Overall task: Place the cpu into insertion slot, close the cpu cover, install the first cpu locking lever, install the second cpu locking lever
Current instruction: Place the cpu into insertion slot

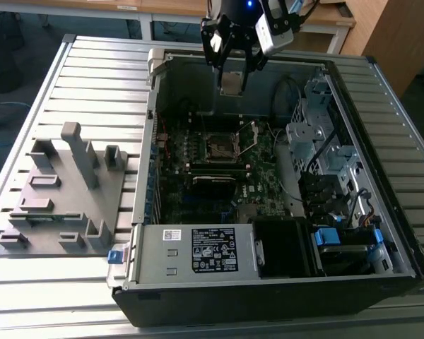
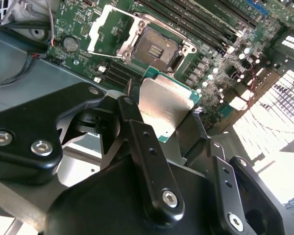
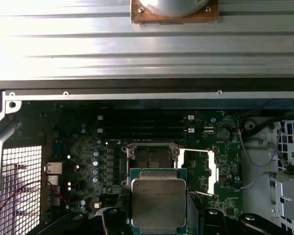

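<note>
My gripper (image 1: 232, 79) hangs over the back of the open computer case, shut on the cpu (image 1: 231, 83), a silvery square with a green edge. In the second wrist view the black fingers (image 2: 137, 142) clamp the cpu (image 2: 166, 110) at its two sides. The insertion slot (image 2: 154, 49) lies bare below it, dark centre inside a metal rim. The cpu cover (image 2: 108, 29) stands swung open beside the slot. A thin locking lever (image 2: 161, 28) runs along the slot's edge; I cannot tell the two levers apart. In the first wrist view the cpu (image 3: 158, 203) sits just short of the slot (image 3: 150, 157).
A grey fixture (image 1: 63, 191) with upright blocks lies on the slatted table at the exterior view's left. Inside the case are a long black card (image 1: 212, 180), the power supply (image 1: 198, 251), a drive cage (image 1: 325, 141) with cables, and memory slots (image 2: 196, 24).
</note>
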